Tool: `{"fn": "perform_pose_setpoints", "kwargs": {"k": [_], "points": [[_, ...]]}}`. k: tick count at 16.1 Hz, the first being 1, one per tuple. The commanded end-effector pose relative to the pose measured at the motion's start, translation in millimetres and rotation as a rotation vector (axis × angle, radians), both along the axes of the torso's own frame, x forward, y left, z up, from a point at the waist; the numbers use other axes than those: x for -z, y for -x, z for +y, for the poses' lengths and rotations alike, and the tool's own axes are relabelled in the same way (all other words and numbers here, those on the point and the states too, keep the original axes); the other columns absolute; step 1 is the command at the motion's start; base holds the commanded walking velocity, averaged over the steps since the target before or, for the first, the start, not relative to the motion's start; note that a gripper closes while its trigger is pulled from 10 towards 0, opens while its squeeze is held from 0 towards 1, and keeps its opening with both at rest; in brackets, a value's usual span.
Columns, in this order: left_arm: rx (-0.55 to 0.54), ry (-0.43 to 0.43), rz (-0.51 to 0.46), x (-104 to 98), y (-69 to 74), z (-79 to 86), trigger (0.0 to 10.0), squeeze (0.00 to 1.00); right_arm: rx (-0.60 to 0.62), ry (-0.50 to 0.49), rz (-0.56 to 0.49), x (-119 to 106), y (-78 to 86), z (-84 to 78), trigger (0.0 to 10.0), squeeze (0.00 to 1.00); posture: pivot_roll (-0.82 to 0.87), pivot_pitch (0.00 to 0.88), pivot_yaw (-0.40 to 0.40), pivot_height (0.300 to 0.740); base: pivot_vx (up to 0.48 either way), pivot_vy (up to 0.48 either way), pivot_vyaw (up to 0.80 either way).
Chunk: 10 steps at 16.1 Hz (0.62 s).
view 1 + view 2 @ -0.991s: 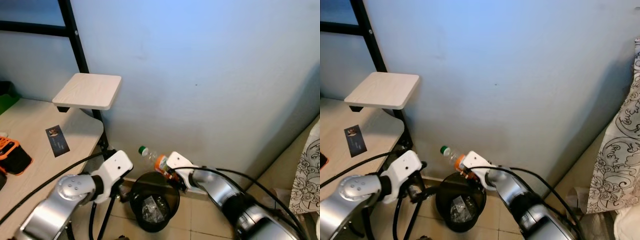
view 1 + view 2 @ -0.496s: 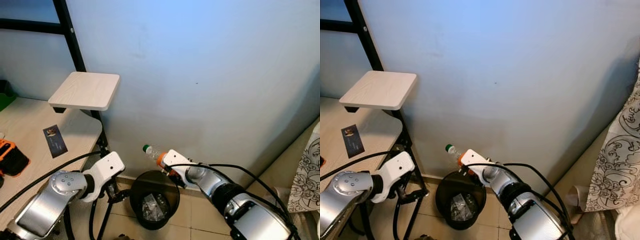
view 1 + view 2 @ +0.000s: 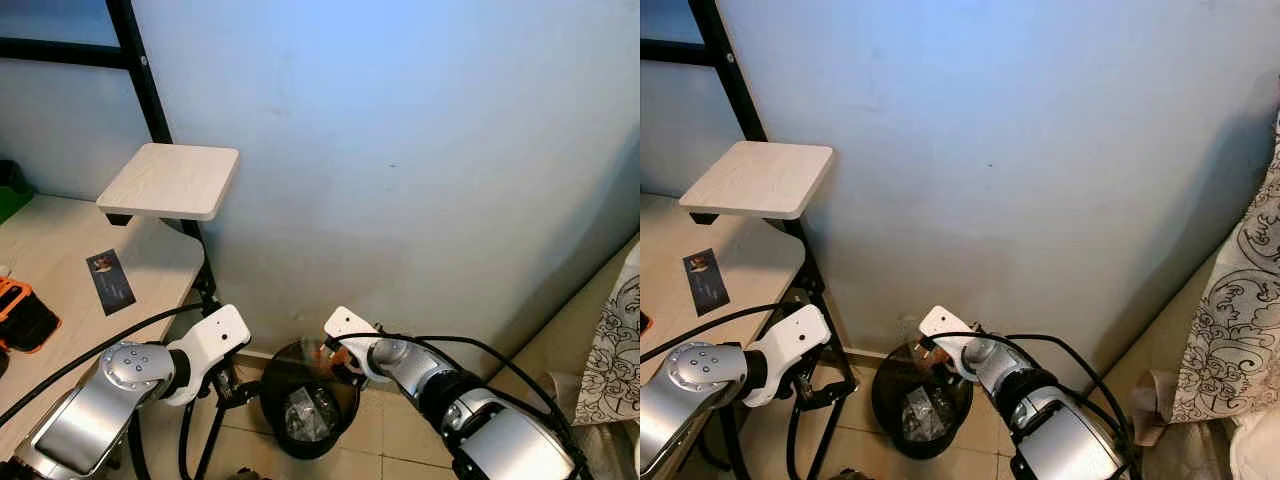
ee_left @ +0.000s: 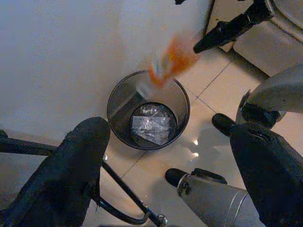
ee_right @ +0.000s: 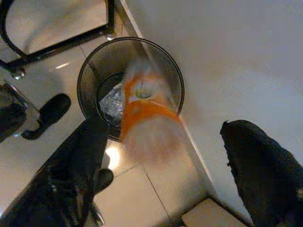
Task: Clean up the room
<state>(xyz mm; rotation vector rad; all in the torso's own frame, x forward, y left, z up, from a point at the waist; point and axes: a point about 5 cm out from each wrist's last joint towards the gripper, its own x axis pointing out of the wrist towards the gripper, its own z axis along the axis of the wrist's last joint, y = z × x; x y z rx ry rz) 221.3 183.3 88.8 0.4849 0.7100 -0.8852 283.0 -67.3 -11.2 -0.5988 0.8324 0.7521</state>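
**Bottle released above the waste bin**

Pale blue wall (image 3: pixel 420 150) meets a tiled floor (image 4: pixel 222 90) in a corner beside a light wooden desk (image 3: pixel 60 270) with a raised shelf (image 3: pixel 172 180) on a black frame. 1 black mesh bin (image 4: pixel 147 111) stands on the tiles against the wall, with crumpled clear wrapping (image 4: pixel 150 128) lying at its bottom.

Right gripper (image 5: pixel 161 156) sits just above the bin's rim, its 2 fingers spread wide apart and gripping nothing. Between them, an orange-labelled plastic bottle (image 5: pixel 144 118) appears as a motion-blurred streak, neck downward, directly over the bin's mouth and apparently in free fall. From the left wrist view the same blur hangs at the rim.

Left gripper (image 4: pixel 165 156) hovers near the desk leg, beside the bin, fingers likewise parted and empty.

Judged progress: disposal of this 1 bottle is nearly complete, pending its landing inside. Remaining items plausibly include the card (image 3: pixel 112 281) and the orange-and-black object (image 3: pixel 25 312) on the desk.
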Motion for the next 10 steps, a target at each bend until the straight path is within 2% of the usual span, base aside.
{"fn": "perform_pose_setpoints", "kwargs": {"k": [1,2,4,5,7,9,10], "points": [[0.003,0.003,-0.001,-1.8,0.9,0.5,10.0,0.0,0.023,-0.04,0.02,-0.6,0.0,2.0,10.0,1.0,-0.02,0.0,0.01,0.74,0.0,0.0,0.0],[0.002,0.005,0.0,-2.2,0.9,0.7,10.0,0.0,0.038,-0.059,0.034,1.0,2.1,3.2,10.0,1.0,-0.02,0.0,0.013,0.74,0.0,0.0,0.0],[-0.012,0.009,-0.008,-3.3,0.9,1.7,10.0,0.0,0.154,-0.169,0.072,2.5,3.9,2.4,10.0,1.0,-0.03,0.0,0.021,0.74,0.0,0.0,0.0],[-0.042,0.027,-0.035,-4.8,-0.4,0.1,10.0,0.0,0.158,-0.199,0.045,0.3,0.9,-2.7,10.0,1.0,-0.03,0.0,0.023,0.74,0.0,0.0,0.0],[-0.147,0.07,-0.103,-6.6,-6.1,-5.0,10.0,0.0,0.233,-0.289,-0.009,-6.3,-5.8,-18.9,10.0,1.0,-0.04,0.0,0.02,0.74,0.0,0.0,0.0],[-0.283,0.162,-0.197,-13.0,-12.2,-19.9,10.0,0.0,0.417,-0.484,-0.144,-31.7,-7.1,-47.9,10.0,1.0,-0.06,0.0,0.021,0.74,0.0,0.0,0.0],[-0.301,0.172,-0.217,-14.9,-12.7,-23.2,10.0,0.0,0.471,-0.536,-0.183,-41.8,-3.7,-55.1,10.0,1.0,-0.06,0.0,0.017,0.74,0.0,0.0,0.0]]}}
